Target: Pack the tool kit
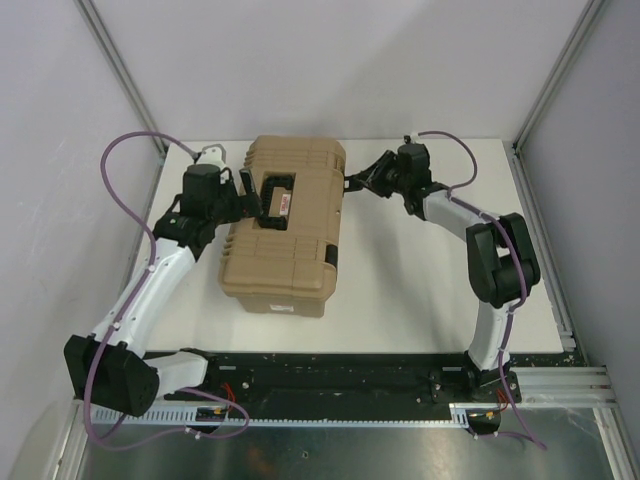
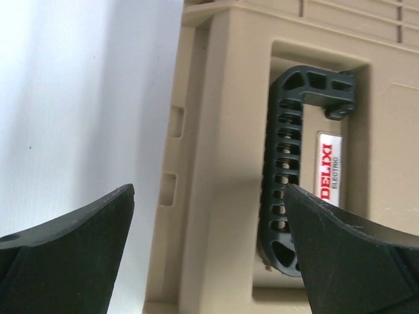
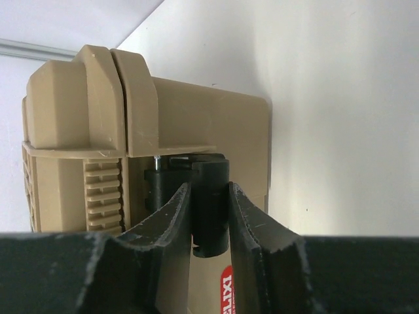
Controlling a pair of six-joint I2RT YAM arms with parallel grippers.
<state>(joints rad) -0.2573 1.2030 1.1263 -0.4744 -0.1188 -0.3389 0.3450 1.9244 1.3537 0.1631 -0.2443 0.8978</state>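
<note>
Toolbox (image 1: 285,250) lies just under my left gripper (image 2: 209,196), which is released beside the black handle (image 2: 280,150). My right gripper (image 3: 209,195) is clenched on its side latch (image 3: 211,171).

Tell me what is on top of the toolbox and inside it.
A black handle lies in the lid's recess, beside a DELIXI label. The toolbox is shut; its inside is hidden.

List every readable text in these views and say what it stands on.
"DELIXI ELECTRIC": red-and-white label beside the toolbox handle, left wrist view.
"LIXI": red label, partly hidden, right wrist view.
Top view: label too small to read.
</note>
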